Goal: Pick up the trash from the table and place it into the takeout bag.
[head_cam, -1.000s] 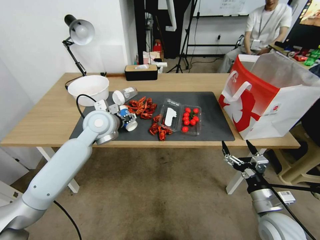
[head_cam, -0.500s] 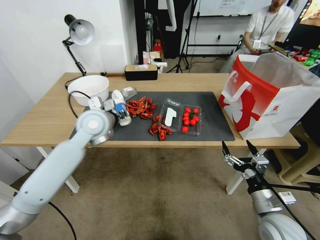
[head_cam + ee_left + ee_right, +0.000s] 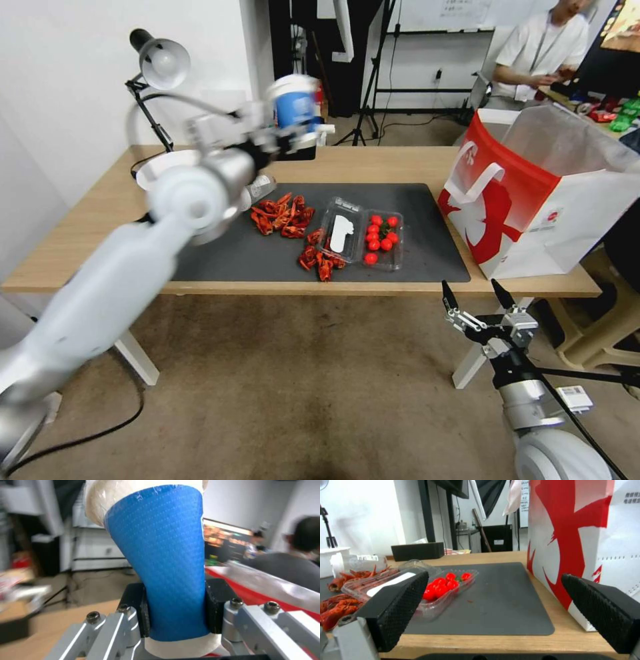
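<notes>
One blue paper cup (image 3: 295, 105) sits in the left gripper (image 3: 293, 133), raised in the upper middle of the head frame, above the far edge of the table (image 3: 93, 220). In the left wrist view the black pads (image 3: 216, 602) pinch the cup (image 3: 166, 565) on both sides near its white base, cup leaning a bit. Arm blurred. The takeout bag (image 3: 527, 200) stands open at the right of the frame on the table's right end, silvery lining showing, well apart from the cup. The right gripper (image 3: 479, 308) hangs low right, below the table's front edge, fingers (image 3: 400, 605) spread wide with nothing between them. On the dark mat (image 3: 420, 227), mid-frame: red crayfish shells (image 3: 283, 217), a clear plastic tray (image 3: 360, 241) with cherry tomatoes (image 3: 379, 233), and a clear bottle (image 3: 259, 187) lying partly behind the arm. White bowl (image 3: 160, 167) at left, mostly hidden by the arm. Desk lamp (image 3: 160, 63) upper left, black tissue box (image 3: 303, 152) at the far edge.
</notes>
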Robot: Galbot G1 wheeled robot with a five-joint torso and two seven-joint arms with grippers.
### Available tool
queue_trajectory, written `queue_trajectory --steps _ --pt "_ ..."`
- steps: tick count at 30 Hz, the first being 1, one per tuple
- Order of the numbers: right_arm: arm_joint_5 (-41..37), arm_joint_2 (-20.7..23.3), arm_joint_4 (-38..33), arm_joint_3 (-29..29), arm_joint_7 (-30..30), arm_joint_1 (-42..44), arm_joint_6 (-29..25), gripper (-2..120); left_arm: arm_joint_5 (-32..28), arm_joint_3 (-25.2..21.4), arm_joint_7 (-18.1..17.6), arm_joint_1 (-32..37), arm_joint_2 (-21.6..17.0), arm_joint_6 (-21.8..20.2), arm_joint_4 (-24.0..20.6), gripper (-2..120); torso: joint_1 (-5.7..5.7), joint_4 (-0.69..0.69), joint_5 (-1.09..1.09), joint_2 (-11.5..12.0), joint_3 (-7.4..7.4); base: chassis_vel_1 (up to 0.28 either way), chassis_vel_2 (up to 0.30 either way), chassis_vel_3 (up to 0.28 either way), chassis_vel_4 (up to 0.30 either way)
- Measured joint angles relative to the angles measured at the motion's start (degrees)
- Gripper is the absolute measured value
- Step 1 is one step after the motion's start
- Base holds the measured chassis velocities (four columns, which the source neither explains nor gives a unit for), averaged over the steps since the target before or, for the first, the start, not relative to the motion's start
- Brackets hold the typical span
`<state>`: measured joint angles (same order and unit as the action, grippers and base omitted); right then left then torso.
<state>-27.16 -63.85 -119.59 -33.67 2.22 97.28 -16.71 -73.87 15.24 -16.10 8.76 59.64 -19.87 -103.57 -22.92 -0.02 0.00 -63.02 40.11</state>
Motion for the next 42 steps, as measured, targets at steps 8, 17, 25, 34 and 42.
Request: queue_trajectory --steps 8,17,25,34,42 --pt "0.12 -0.84 -0.22 -0.8 0.34 0.74 0.38 100 6.11 12.54 3.8 -14.89 12.02 0.44 12.5 30 0.0 0.01 0.02 0.0 0.0 0.0 0.0 0.0 0.0" --pt "0.47 -1.75 -0.91 -1.64 0.41 1.62 0.5 100 11.66 17.53 7.08 -22.14 22.85 0.26 21.2 30 0.0 0.02 0.02 0.0 -0.01 0.0 0.0 0.0 0.0" --pt "0.38 -1.46 -1.67 -2.94 0.49 2.76 0.43 100 22.1 22.39 9.92 -24.0 29.05 2.73 27.84 30 0.0 0.04 0.0 0.0 -0.01 0.0 0.0 0.0 0.0" --pt "0.38 -1.88 -1.81 -3.13 0.53 3.78 0.29 100 27.76 29.06 13.79 -24.68 32.91 5.88 33.35 30 0.0 0.02 0.01 0.0 -0.01 0.0 0.0 0.0 0.0" --pt "0.2 -1.72 -1.19 -3.32 0.5 3.84 0.21 100 27.76 30.84 14.3 -23.41 32.66 6.24 32.99 38 0.0 0.02 0.01 0.0 -0.01 0.0 0.0 0.0 0.0"
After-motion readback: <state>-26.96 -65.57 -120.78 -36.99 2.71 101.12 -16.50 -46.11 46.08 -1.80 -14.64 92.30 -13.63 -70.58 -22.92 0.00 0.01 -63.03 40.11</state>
